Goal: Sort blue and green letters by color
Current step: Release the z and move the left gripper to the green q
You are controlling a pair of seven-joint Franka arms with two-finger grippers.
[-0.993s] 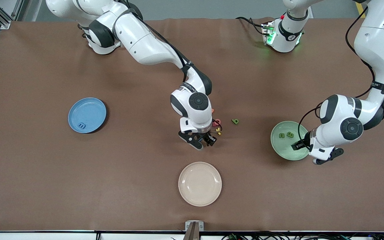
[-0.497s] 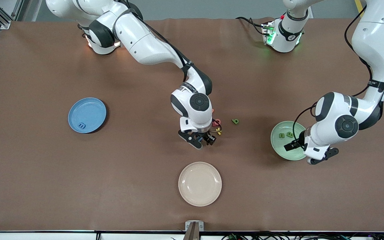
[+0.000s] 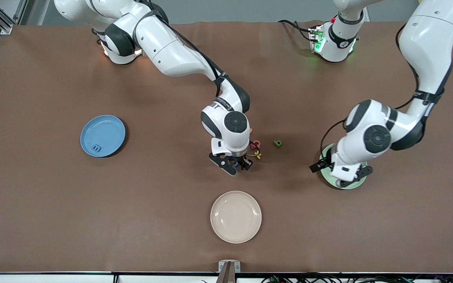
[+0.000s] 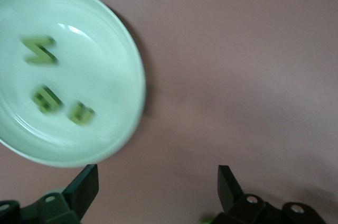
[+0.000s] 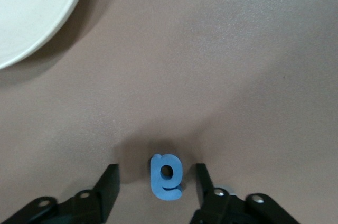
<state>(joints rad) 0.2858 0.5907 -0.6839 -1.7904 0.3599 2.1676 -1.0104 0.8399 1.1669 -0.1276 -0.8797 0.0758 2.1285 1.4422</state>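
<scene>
Right wrist view has the right gripper (image 5: 156,184) low over the tabletop (image 5: 253,60), fingers apart and straddling a small blue letter (image 5: 166,177), lined up, by the look of it, for a pinch. Over at the pale green plate (image 4: 122,60), the left gripper (image 4: 156,189) hangs with fingers spread wide and empty, three green letters (image 4: 47,99) lying inside; another green letter (image 3: 277,143) waits mid-table.

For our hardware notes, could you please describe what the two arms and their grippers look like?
Both arms are glossy white with dark grey joint bands and round grey caps, and thin black cables run alongside them. The left gripper and right gripper have black angular fingers fixed with small silver screws.
</scene>
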